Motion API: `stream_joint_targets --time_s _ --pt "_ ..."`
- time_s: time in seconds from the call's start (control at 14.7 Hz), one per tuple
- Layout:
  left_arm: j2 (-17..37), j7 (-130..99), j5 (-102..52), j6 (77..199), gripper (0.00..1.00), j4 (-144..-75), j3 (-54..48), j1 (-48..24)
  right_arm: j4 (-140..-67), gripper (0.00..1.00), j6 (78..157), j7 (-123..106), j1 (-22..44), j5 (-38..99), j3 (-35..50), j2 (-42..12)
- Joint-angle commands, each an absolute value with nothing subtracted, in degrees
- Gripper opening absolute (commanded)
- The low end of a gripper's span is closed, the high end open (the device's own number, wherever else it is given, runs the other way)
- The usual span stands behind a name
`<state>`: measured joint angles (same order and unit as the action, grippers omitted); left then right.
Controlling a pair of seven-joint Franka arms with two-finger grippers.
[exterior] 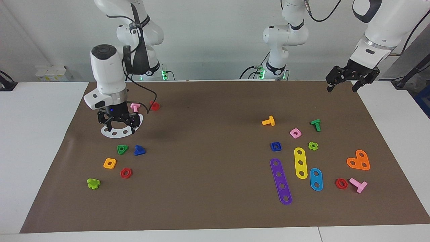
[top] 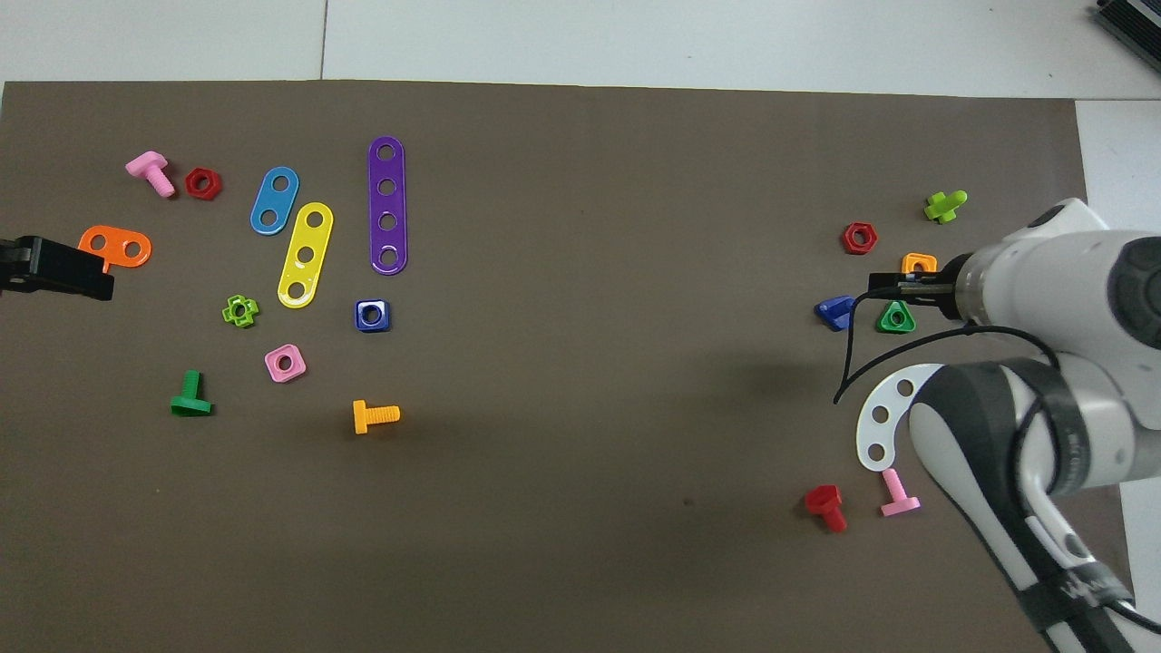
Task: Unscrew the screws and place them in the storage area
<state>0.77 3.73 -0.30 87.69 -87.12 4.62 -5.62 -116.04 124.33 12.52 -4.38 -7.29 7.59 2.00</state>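
Observation:
The dark blue triangular-headed bolt [exterior: 139, 150] lies loose on the brown paper mat [exterior: 208, 141] beside a green triangular nut [exterior: 122, 149], toward the right arm's end. It also shows in the overhead view [top: 834, 311], on the mat [top: 590, 363]. My right gripper [exterior: 120, 127] is open and empty, well above the nuts beside the blue bolt; a white curved plate [exterior: 116, 133] lies nearer to the robots than the bolt. In the overhead view the right gripper [top: 893, 287] covers the spot by the green nut [top: 896, 316]. My left gripper [exterior: 344, 86] waits open and empty, raised over the middle of the mat's left end.
An orange nut [exterior: 110, 163], a red nut [exterior: 126, 173] and a light green bolt [exterior: 93, 183] lie near the blue bolt. A pink bolt [exterior: 135, 107] and a red bolt [exterior: 155, 106] lie by the white plate. Coloured strips, nuts and bolts, with a dark blue square nut [exterior: 275, 146], lie toward the left arm's end.

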Motion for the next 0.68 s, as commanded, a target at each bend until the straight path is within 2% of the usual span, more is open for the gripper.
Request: stream_joint_targets --time_s 0.0,0.14,0.34,0.61 --pt "0.6 3.8 -0.8 86.7 1.0 -87.1 5.0 -6.0 -104.2 1.0 109.1 9.0 -6.1 -2.0 7.3 1.6" --pt "0.4 3.8 -0.8 86.8 1.0 -87.5 5.0 -6.1 -96.5 1.0 99.5 9.1 -6.8 -0.2 6.4 1.5" --pt "0.3 3.7 -0.8 86.7 1.0 -87.8 5.0 -6.1 -89.8 1.0 91.1 9.0 -7.9 0.0 6.2 1.5" --pt "0.3 3.8 -0.8 86.7 1.0 -87.8 5.0 -6.0 -89.6 1.0 88.3 7.7 -9.2 0.0 6.2 1.7"
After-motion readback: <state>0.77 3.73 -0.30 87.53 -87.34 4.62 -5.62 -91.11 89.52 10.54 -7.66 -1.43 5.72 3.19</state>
